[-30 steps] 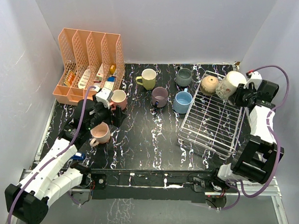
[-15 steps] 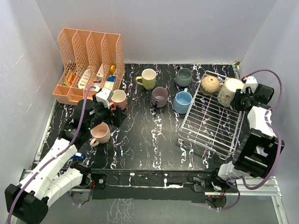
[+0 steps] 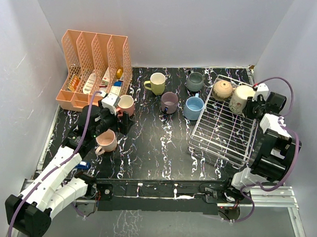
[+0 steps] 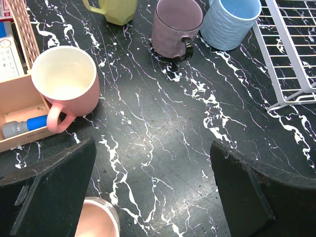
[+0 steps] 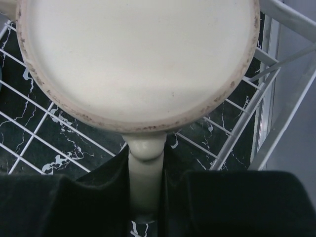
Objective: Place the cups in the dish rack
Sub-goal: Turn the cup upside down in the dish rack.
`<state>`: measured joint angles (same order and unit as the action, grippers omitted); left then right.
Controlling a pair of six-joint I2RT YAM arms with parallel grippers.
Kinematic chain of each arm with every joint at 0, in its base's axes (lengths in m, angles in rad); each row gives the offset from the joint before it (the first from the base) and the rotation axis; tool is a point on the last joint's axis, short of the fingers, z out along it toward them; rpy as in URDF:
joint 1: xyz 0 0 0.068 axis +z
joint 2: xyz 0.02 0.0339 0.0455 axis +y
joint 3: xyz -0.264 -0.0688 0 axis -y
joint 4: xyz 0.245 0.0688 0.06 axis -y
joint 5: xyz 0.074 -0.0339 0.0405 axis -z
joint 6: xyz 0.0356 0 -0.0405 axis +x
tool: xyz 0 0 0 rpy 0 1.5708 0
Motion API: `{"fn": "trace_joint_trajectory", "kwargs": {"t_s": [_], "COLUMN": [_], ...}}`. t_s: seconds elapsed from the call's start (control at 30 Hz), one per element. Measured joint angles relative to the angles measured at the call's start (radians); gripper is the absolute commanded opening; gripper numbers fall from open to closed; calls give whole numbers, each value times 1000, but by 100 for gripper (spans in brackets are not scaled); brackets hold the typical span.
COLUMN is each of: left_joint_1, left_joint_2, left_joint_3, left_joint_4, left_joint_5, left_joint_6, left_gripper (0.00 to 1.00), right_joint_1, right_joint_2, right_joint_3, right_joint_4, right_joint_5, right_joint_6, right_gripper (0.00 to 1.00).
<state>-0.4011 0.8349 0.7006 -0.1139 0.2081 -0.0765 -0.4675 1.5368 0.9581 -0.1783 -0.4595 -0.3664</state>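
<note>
My right gripper is shut on the handle of a cream cup and holds it tipped over the far right corner of the dish rack. The cup's pale base fills the right wrist view above the rack wires. A tan cup sits upside down in the rack beside it. My left gripper is open and empty over the table between two pink cups. Yellow-green, grey, mauve and light blue cups stand left of the rack.
A peach slotted organizer with small items stands at the far left, close to the upper pink cup. The rack's near left corner shows in the left wrist view, with the mauve cup and light blue cup. Walls close in on both sides.
My right gripper has moved down and a little left with the cream cup, bringing it lower into the rack's far right corner. The left arm has not moved.
</note>
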Motion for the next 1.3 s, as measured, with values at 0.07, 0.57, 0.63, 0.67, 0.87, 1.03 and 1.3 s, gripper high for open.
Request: {"fn": "trace_joint_trajectory", "kwargs": {"t_s": [0.07, 0.57, 0.63, 0.67, 0.87, 1.03, 1.3], "left_joint_1": [0, 0, 0, 0, 0, 0, 0], "left_joint_2": [0, 0, 0, 0, 1, 2, 1], "left_joint_3": [0, -2, -2, -2, -2, -2, -2], "left_joint_4": [0, 0, 0, 0, 0, 0, 0], "left_joint_5": [0, 0, 0, 0, 0, 1, 2], "left_joint_6": [2, 6, 6, 7, 7, 8, 11], "left_gripper": [97, 97, 97, 97, 97, 97, 97], "right_joint_1": [0, -1, -2, -2, -2, -1, -2], "right_joint_2": [6, 83, 84, 84, 84, 82, 15], "right_joint_3": [-7, 29, 34, 40, 108, 175, 209], "right_joint_4": [27, 130, 128, 126, 37, -62, -166], "right_joint_5": [-8, -67, -67, -66, -62, -55, -44], "right_joint_6": [-2, -26, -34, -40, -107, -181, -282], "right_gripper": [16, 48, 51, 53, 59, 62, 59]}}
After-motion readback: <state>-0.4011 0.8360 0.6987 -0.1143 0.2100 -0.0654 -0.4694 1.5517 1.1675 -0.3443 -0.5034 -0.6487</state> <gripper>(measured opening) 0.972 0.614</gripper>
